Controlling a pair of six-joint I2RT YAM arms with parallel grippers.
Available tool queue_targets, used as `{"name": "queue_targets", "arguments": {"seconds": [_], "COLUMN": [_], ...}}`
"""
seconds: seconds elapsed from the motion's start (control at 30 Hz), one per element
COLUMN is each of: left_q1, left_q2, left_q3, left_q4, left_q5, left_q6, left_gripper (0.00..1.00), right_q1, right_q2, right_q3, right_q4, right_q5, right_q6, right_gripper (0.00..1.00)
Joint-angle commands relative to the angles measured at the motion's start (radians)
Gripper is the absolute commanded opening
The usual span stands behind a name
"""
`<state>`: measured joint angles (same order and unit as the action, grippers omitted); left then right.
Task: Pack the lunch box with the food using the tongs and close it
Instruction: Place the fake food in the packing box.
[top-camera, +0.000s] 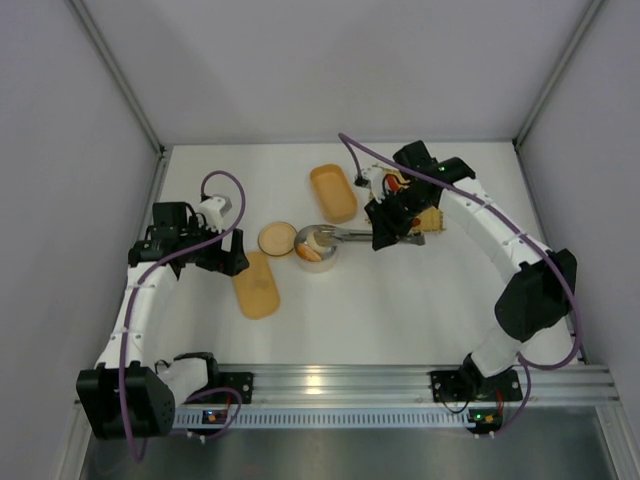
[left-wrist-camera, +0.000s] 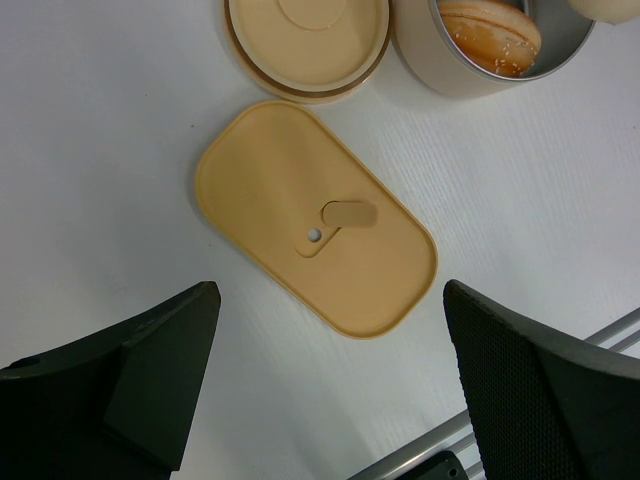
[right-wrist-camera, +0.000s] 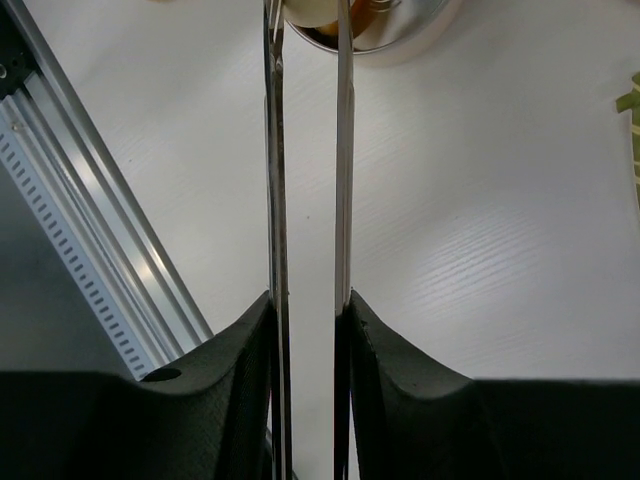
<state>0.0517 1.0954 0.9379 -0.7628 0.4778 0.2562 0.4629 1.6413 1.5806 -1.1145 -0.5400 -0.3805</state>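
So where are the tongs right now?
The tongs are right of centre in the top view, pinched by the right fingers, tips at the round tin.

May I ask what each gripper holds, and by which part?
Right gripper squeezes the tongs across both arms near their rear end; left gripper holds nothing.

Bare tabletop (top-camera: 400, 320) lay open across the near right. Through the middle stood the oval lid (top-camera: 257, 285), round lid (top-camera: 277, 239), round tin (top-camera: 322, 266) and, farther, the oval box (top-camera: 333, 193); tongs (top-camera: 350, 233) barred the tin's right side.
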Motion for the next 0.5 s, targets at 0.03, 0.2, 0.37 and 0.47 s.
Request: {"name": "queue_targets", "arguments": {"seconds": [0.03,0.2,0.37,0.47], "left_q1": [-0.001,-0.001,-0.001,-0.001], "left_q2": [-0.009,-0.011,-0.012,-0.014], "left_q3": [0.004,0.002,-0.005,-0.005], "left_q4": [0.033,0.03,0.028,0.026], "left_q5": [0.005,0.002,-0.001,-0.001], "left_q6": [0.0,0.005,0.009,0.009], "left_gripper": [0.98,0.98,0.98,0.98], "right_q1": [0.019,0.019,0.016,0.016], "right_q2": [0.021,0.051,0.077,0.089], "right_q3": [0.001,-0.005,-0.007,-0.007], "right_q4": [0.027,0.053,0.076,0.085], "right_q5": [-0.006,0.008,0.026,0.032], "right_q6": [0.005,0.003,0.002,0.002], "right_gripper": [0.31,0.32,0.32,0.33]}}
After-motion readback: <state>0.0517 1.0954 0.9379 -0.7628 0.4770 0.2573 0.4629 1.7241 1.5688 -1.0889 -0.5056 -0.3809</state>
